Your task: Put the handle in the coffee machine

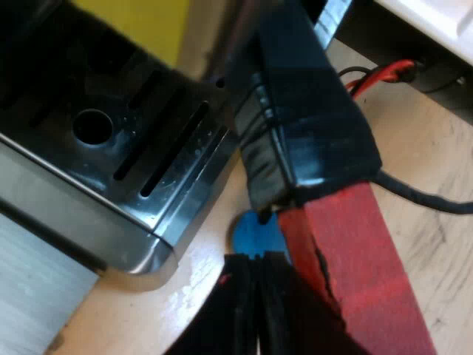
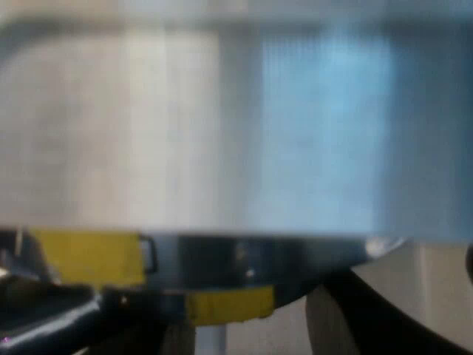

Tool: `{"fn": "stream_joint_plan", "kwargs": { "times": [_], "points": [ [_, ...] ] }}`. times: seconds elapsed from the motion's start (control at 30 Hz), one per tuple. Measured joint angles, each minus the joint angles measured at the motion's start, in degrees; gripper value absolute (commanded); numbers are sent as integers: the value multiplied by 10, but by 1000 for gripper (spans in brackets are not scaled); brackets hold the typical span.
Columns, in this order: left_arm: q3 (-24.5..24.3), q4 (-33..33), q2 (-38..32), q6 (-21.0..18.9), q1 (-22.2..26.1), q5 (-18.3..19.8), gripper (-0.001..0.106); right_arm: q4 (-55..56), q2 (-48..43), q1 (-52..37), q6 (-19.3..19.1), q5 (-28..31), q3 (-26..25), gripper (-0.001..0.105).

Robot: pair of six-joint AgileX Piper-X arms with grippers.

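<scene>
Coffee station, mid-task: the handle (image 1: 310, 126) hangs tilted close to the front of the espresso machine (image 1: 214, 44). Its dark shaft passes the corner of the slotted metal drip tray (image 1: 170, 155), and its red end (image 1: 355, 274) reaches out over the wooden table (image 1: 421, 163). The left gripper (image 1: 259, 259) sits right against that red end; whether it clamps the handle or merely rests beside it cannot be told from this angle. Just beyond it, on the table by the tray's corner, lies what looks like a blue tamper (image 1: 251, 235), mostly hidden. The right gripper (image 2: 214, 322) stands wide, its 2 black fingers (image 2: 392, 318) spread well apart and holding nothing. It is drawn up very near the machine's brushed metal front, where a yellow label (image 2: 85, 257) shows along the lower edge. On progress, the handle is at the machine, so the carrying part of the job looks largely done. The metal head of the handle is out of sight, however, and nothing shows whether it sits in its socket. By this reading, 3 steps may remain: seating the head under the brew outlet, turning the handle until it locks, and letting go. The tilt of the shaft suggests it is not locked yet, though that is a judgement only.
</scene>
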Motion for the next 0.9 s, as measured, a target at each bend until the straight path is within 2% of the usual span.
{"fn": "stream_joint_plan", "kwargs": {
  "times": [0.07,0.33,0.47,0.77,0.9],
  "points": [
    [9,-4,-7,-26,0,6,0,0,0,0,0,0,1,39],
    [49,-23,-33,-37,0,8,0,-5,0,6,0,6,6,39],
    [73,-41,-51,-61,0,14,0,-22,-5,17,0,8,25,39],
    [74,-49,-55,-73,0,18,0,-30,-10,32,-2,18,34,39],
    [74,-49,-55,-78,0,18,0,-32,-18,41,-29,38,41,39]
  ]
}}
